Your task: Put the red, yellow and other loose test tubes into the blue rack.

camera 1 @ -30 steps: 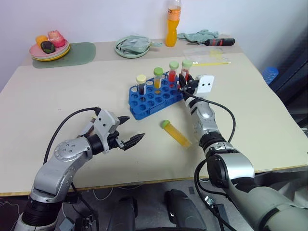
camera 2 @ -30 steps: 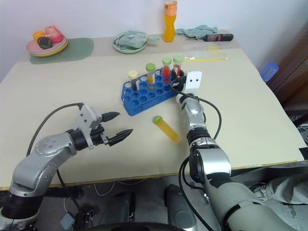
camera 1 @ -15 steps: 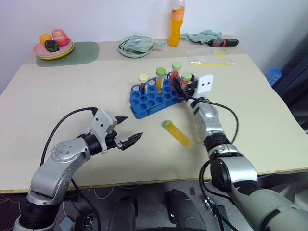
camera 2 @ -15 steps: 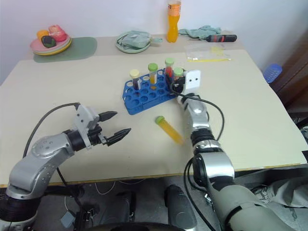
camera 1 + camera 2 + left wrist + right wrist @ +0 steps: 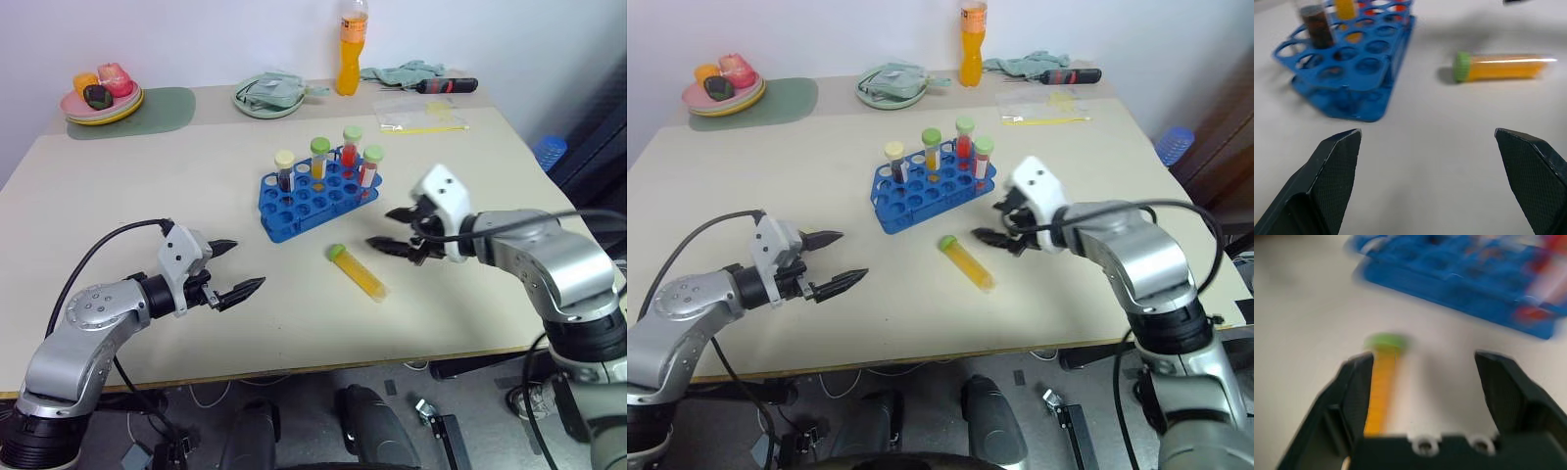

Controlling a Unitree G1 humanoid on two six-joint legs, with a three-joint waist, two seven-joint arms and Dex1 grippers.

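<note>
Rack (image 5: 318, 192) seen mid-counter, toward far edge; 4 capped tubes stood upright in far rows. 1 yellow tube (image 5: 357, 272) left loose, lying flat on counter (image 5: 147, 196) just nearside of rack, green cap toward it. Right gripper (image 5: 400, 230) held above tube's right side, fingers spread, nothing pinched. Left gripper (image 5: 235, 267) held near front-left edge, fingers spread wide, empty. Step judged: tube pickup. Advised: fingers set across tube's width, mid-body, closed gently; tube then uprighted before insertion into free hole.
</note>
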